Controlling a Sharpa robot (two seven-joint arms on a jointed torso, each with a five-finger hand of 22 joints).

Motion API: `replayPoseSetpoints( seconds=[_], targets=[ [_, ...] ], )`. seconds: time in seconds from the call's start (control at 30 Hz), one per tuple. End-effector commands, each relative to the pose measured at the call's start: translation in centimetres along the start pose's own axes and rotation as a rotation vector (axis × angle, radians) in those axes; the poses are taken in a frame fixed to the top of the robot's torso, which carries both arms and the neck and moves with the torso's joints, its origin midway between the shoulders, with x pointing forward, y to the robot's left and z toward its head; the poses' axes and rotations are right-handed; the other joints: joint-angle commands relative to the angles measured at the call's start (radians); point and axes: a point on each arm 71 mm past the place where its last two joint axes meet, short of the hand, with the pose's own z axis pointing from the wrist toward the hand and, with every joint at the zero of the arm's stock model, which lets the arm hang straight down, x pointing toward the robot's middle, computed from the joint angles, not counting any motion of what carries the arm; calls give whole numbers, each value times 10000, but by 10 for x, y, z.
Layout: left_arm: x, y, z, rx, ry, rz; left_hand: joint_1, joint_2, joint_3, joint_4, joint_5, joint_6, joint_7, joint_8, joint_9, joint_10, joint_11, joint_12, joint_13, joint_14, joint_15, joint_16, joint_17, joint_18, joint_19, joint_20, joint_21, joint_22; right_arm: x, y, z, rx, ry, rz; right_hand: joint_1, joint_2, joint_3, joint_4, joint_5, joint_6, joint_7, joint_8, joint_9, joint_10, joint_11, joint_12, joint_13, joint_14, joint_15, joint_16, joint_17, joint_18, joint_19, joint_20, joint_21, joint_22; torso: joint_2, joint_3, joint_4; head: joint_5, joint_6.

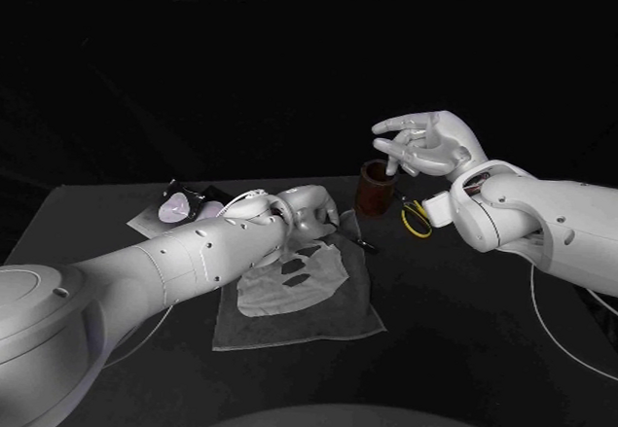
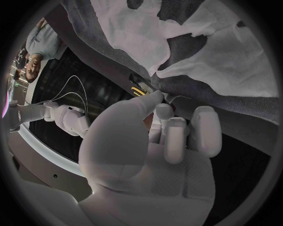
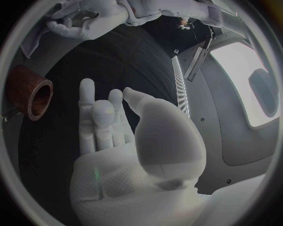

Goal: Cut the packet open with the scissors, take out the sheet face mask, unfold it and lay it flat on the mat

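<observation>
The mask (image 1: 303,270) lies spread on the mat (image 1: 288,334), with bare table (image 1: 439,377) before it and to its right, and the left arm reaching in along its left edge. The left hand (image 1: 298,211) sits at the mat's far edge with fingers curled; whether it grips anything I cannot tell. Beyond lie the packet (image 1: 181,206), behind that arm, and the scissors (image 1: 419,220) beside the cup (image 1: 377,188), over which the right hand (image 1: 428,145) hovers empty, fingers apart.

Brown cylindrical holder (image 1: 376,188) stands upright, open end up, on the black tabletop (image 1: 457,325), its hollow bore plain in the right wrist view; a thin dark stick-like item (image 1: 360,242), identity unclear, is at the left hand just robot-side of the holder, though whether the hand grips it I cannot tell.
</observation>
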Motion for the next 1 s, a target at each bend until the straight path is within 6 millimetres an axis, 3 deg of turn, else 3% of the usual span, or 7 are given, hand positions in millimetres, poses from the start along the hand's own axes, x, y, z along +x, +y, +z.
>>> replayPoseSetpoints(
  seconds=[0.03, 0.43, 0.6, 0.77, 1.0],
  targets=[
    [-2, -1, 0, 158, -166, -394, -6, 107, -4, 44, 23, -21, -54, 78, 195, 52, -34, 4, 27, 1049, -74, 35, 2578, -148, 9, -78, -20, 861, 0, 0, 1, 30, 99, 59, -111, -6, -13, 41, -54, -26, 75, -7, 5, -85, -8, -50, -3, -56, -16, -5, -8, 192, -88, 6, -70, -13, 1, -3, 8, 5, 6],
    [-22, 11, -12, -261, -627, -3211, 22, 120, 23, 1, 23, -43, -65, 174, 251, 76, -50, 0, 50, 1052, -92, 37, 2584, -151, 19, -96, -10, 869, -6, -6, 1, 136, -61, -51, -118, -5, -18, 46, -60, -32, 77, -6, 5, -90, -6, -48, -8, -67, -14, -27, -27, 192, -94, 9, -81, -22, -43, -27, 54, 4, 69],
    [-36, 14, -19, -282, -748, -4011, -2, 102, 40, -13, 24, -68, -69, 241, 288, -163, -66, -203, -314, 1028, -104, 20, 2534, -132, -32, -106, -71, 812, -9, -10, 2, 212, -135, -106, -117, -4, -21, 46, -63, -38, 77, -5, 5, -96, -6, -46, -12, -68, -12, -23, -21, 193, -98, 11, -91, -29, -96, -71, 126, -14, 102],
    [-60, 25, -31, -440, -1130, -4243, -7, 97, 47, -19, 23, -77, -71, 261, 300, -177, -69, -230, -340, 1025, -108, 18, 2528, -132, -33, -109, -73, 811, -10, -15, 2, 311, -184, -126, -117, -4, -21, 46, -63, -38, 77, -5, 5, -96, -6, -46, -12, -68, -12, -23, -21, 193, -98, 11, -91, -29, -137, -116, 199, 56, 89],
    [-102, 65, -68, -1198, -1769, -4064, -21, 78, 52, -29, 24, -80, -79, 303, 321, -159, -73, -250, -344, 1029, -114, 21, 2537, -136, -23, -114, -61, 822, -10, -19, 0, 428, -151, -117, -111, 2, -19, 43, -63, -42, 77, -3, 6, -100, -6, -43, -16, -64, -12, -9, -6, 194, -101, 12, -99, -35, -216, -126, 324, 162, 79]
  ],
)
